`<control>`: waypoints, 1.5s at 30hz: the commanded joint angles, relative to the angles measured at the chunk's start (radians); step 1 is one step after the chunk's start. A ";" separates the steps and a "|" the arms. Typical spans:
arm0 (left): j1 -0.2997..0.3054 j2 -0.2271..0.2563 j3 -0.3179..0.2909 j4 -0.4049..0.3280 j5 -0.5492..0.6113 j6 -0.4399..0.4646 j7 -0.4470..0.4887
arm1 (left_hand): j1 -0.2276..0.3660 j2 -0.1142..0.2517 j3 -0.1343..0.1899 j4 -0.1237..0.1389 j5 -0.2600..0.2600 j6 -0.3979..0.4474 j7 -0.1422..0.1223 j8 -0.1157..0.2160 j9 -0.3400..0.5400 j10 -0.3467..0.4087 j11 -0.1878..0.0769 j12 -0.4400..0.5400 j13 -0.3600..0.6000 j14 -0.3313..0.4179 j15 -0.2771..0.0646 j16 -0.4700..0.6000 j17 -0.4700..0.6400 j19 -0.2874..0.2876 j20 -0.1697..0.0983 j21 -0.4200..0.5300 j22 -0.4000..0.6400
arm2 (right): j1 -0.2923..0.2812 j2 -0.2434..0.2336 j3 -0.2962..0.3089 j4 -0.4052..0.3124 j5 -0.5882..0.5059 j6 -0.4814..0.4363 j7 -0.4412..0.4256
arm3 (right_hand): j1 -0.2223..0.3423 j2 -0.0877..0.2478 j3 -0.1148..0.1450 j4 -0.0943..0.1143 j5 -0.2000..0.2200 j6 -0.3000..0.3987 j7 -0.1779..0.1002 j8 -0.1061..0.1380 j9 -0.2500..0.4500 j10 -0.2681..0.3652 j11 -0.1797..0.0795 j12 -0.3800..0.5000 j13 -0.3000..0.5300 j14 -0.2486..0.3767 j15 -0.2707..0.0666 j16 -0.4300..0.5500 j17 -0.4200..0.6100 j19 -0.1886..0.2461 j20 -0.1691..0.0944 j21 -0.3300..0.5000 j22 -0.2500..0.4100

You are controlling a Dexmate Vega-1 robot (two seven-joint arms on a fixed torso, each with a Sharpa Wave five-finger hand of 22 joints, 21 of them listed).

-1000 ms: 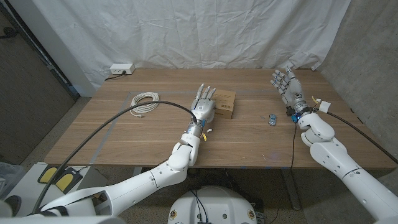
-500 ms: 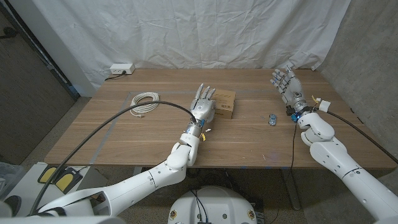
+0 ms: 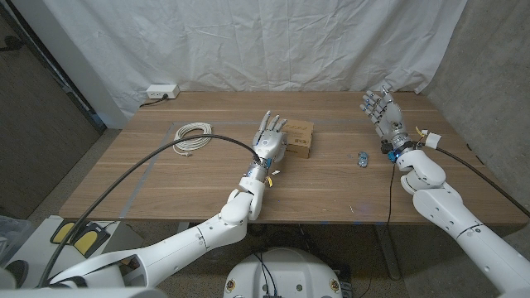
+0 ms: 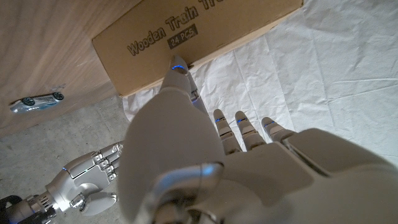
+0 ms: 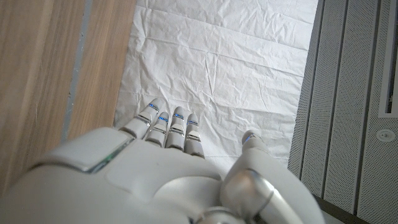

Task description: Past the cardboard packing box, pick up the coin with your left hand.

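At the middle of the wooden desk (image 3: 166, 178), the left robot hand (image 3: 270, 136) is raised with its fingers spread and nothing in it, just beside the near left side of the cardboard packing box (image 3: 298, 138). Over at the far right of the desk, the right robot hand (image 3: 379, 109) also stands with its fingers apart and empty.

No coin can be made out in any view; going by the task, it should lie past the box, on the far side, where the head view is too coarse to show so small a thing. A small silvery toy car (image 3: 363, 159) sits on the desk between the box and the right robot hand, well apart from both.

By my reading, the step in hand is the approach: the left robot hand has not yet gone beyond the box. The next move likely calls for reaching over or around the box, finding the coin, and lowering the fingertips for a fine pinch on a thin, flat thing.

On the box side, the left wrist view shows printed words reading "Wooden Train", cut off after that, with a small dark label under them reading "24 PCS".

A coiled white cable (image 3: 193, 135) lies at the left of the desk, and a white power strip (image 3: 161, 91) sits at the far left corner.
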 commanded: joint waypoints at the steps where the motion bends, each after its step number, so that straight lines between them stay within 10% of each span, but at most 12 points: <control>1: 0.009 0.004 -0.009 -0.015 -0.001 -0.007 0.030 | 0.007 0.005 0.007 -0.001 -0.003 0.098 -0.027 0.018 0.272 0.015 0.000 0.005 0.004 0.014 -0.058 0.005 0.002 0.008 0.002 0.007 0.004 | -0.021 -0.005 0.010 -0.022 -0.007 0.007 -0.015 | 0.000 0.006 -0.001 0.000 0.006 0.006 -0.002 -0.005 0.002 0.007 0.003 -0.001 0.002 0.003 0.001 0.005 0.002 -0.002 -0.012 -0.002 0.004; 45: 0.045 0.069 -0.070 -0.169 -0.019 -0.007 -0.108 | 0.016 0.010 0.012 0.002 -0.011 0.109 -0.003 0.056 0.264 0.068 -0.013 0.002 0.005 0.064 -0.070 0.004 0.001 0.031 0.009 0.005 0.004 | -0.059 -0.006 0.017 -0.063 -0.021 0.009 -0.042 | -0.004 0.003 -0.007 -0.002 0.007 0.006 -0.001 -0.005 0.002 0.008 0.002 -0.001 0.002 0.002 -0.001 0.005 0.002 -0.003 -0.012 -0.002 0.004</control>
